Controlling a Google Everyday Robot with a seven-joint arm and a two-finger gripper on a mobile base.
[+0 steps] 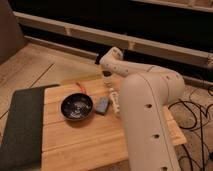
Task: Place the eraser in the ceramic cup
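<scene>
My gripper [106, 81] hangs at the end of the white arm over the far side of the wooden table [90, 140], behind the blue-grey rectangular block [102, 105] and the white tube [114, 101]. A dark round bowl [76, 107] sits left of the block, well apart from the gripper. The small black eraser does not show; it is either hidden by the arm or out of view. I see no separate cup besides the bowl.
A dark mat [20, 125] covers the table's left end. A small orange-red thing [80, 86] lies at the far edge. My big white arm link [150, 115] blocks the table's right side. Cables [195, 115] lie on the floor at the right.
</scene>
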